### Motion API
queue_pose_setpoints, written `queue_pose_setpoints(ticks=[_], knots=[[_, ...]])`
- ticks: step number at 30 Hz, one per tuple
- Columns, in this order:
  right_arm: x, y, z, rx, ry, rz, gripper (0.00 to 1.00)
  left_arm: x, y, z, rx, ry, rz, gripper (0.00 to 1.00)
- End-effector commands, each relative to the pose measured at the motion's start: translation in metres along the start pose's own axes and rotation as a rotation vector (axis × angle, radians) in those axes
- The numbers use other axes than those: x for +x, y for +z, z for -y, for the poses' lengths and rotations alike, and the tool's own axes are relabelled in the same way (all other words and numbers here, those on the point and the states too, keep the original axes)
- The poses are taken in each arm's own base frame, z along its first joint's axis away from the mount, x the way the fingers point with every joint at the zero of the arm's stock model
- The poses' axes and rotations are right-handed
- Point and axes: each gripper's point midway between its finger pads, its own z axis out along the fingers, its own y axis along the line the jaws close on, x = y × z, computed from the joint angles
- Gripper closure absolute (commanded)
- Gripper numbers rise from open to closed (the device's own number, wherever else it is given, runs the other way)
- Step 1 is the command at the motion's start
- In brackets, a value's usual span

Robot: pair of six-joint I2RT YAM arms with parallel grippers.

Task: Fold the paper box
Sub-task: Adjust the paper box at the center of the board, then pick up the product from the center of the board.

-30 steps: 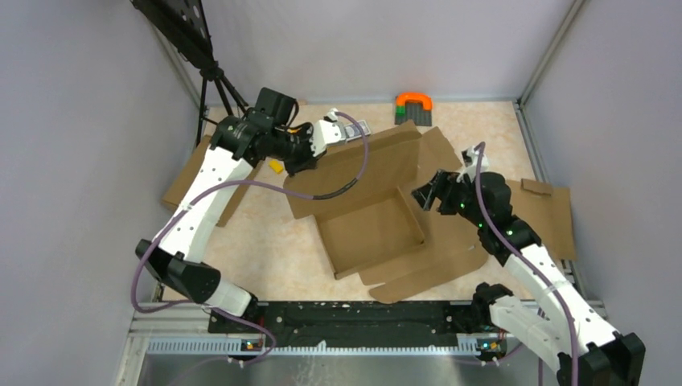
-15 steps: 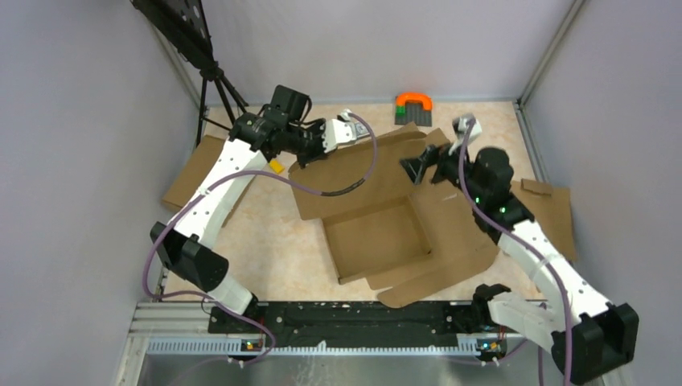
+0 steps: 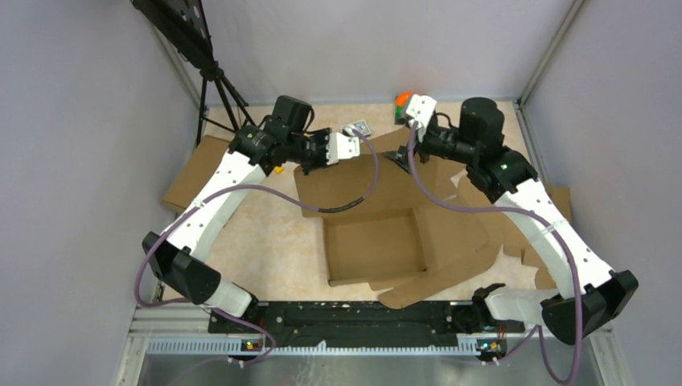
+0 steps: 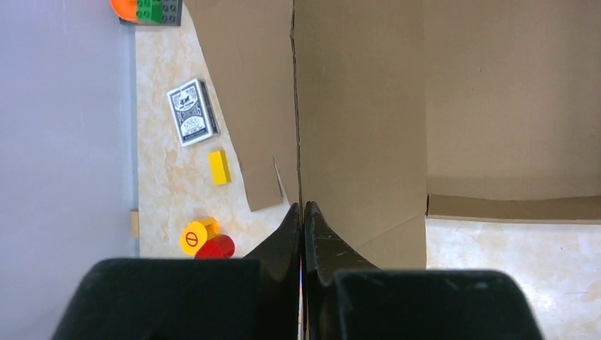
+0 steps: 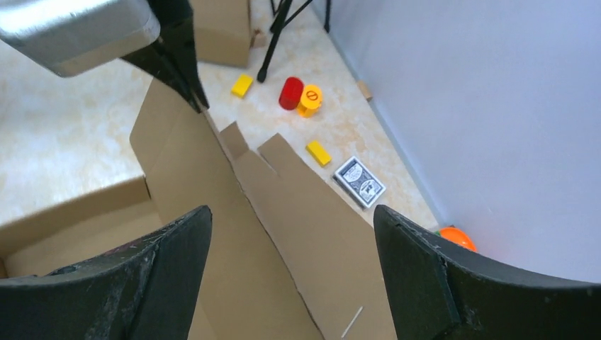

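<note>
- The paper box (image 3: 375, 241) is seen at the centre of the table (image 3: 265, 233), with its tray opening upward and its long axis laid from 9 towards 3 o'clock.
- Its rear flap, at 12 o'clock, is raised.
- The flap's corner is pinched by the clenched left claw (image 4: 303, 210).
- The flap's edge is straddled by the right claw (image 5: 290, 212), which is spread wide with nothing grasped.

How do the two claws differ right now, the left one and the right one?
The left gripper is shut, pinching the top edge of the paper box's raised back flap. The right gripper stands wide open and grips nothing. The left gripper's fingers press together on the cardboard, while the right gripper's fingers stand apart either side of the flap's edge. Both have black fingers and work at the same flap.
</note>
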Motion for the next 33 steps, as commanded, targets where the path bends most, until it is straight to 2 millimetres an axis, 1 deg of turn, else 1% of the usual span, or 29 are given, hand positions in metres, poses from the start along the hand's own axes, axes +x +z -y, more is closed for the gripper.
queue_pose_setpoints(ticks=[1, 3, 6, 10, 12, 14, 15, 17, 18, 19, 20, 22, 23, 24, 25, 26, 28, 29, 30, 33], knots=[[0.015, 0.006, -0.021, -0.131, -0.168, -0.097, 0.20, -0.022, -0.011, 0.002, -0.023, 0.121, 0.074, 1.00], [0.020, 0.008, -0.027, -0.177, -0.186, -0.120, 0.23, -0.024, -0.010, 0.007, -0.022, 0.176, 0.061, 1.00], [0.028, 0.011, -0.036, -0.230, -0.194, -0.151, 0.25, -0.026, -0.008, 0.006, -0.036, 0.204, 0.051, 1.00], [0.042, 0.018, -0.036, -0.225, -0.194, -0.186, 0.32, -0.028, -0.004, 0.003, -0.038, 0.213, 0.048, 1.00], [0.049, 0.021, -0.031, -0.201, -0.196, -0.203, 0.44, -0.029, -0.003, 0.003, -0.043, 0.215, 0.050, 1.00], [0.052, 0.022, -0.030, -0.195, -0.196, -0.208, 0.62, -0.031, -0.003, 0.001, -0.053, 0.218, 0.052, 0.99], [0.051, 0.022, -0.030, -0.193, -0.201, -0.207, 0.74, -0.031, -0.003, 0.000, -0.060, 0.214, 0.053, 0.95], [0.049, 0.020, -0.031, -0.196, -0.210, -0.199, 0.97, -0.033, -0.006, -0.004, -0.093, 0.200, 0.059, 0.78], [0.046, 0.018, -0.031, -0.194, -0.216, -0.191, 1.00, -0.035, -0.009, -0.006, -0.118, 0.185, 0.063, 0.66], [0.042, 0.016, -0.030, -0.185, -0.224, -0.180, 1.00, -0.036, -0.014, -0.011, -0.152, 0.166, 0.063, 0.53], [0.038, 0.013, -0.028, -0.166, -0.236, -0.169, 1.00, -0.039, -0.021, -0.017, -0.207, 0.116, 0.070, 0.46], [0.031, 0.006, -0.024, -0.124, -0.257, -0.152, 1.00, -0.054, -0.041, -0.024, -0.293, -0.032, 0.131, 0.35], [0.030, 0.003, -0.022, -0.103, -0.262, -0.150, 1.00, -0.060, -0.050, -0.022, -0.309, -0.095, 0.166, 0.28], [0.028, -0.002, -0.019, -0.077, -0.269, -0.148, 1.00, -0.063, -0.056, -0.019, -0.328, -0.155, 0.198, 0.22], [0.028, -0.006, -0.018, -0.056, -0.268, -0.153, 1.00, -0.066, -0.063, -0.020, -0.370, -0.205, 0.235, 0.18], [0.027, -0.010, -0.017, -0.037, -0.261, -0.157, 1.00, -0.064, -0.070, -0.019, -0.406, -0.259, 0.259, 0.15], [0.027, -0.020, -0.019, -0.015, -0.235, -0.162, 1.00, -0.051, -0.084, -0.023, -0.531, -0.377, 0.277, 0.09], [0.024, -0.027, -0.022, -0.005, -0.230, -0.154, 1.00, -0.045, -0.095, -0.024, -0.604, -0.464, 0.306, 0.05], [0.027, -0.032, -0.025, 0.004, -0.217, -0.154, 1.00, -0.026, -0.097, -0.026, -0.689, -0.537, 0.284, 0.02], [0.026, -0.045, -0.031, 0.045, -0.164, -0.125, 1.00, 0.018, -0.102, -0.031, -0.881, -0.713, 0.240, 0.01]])
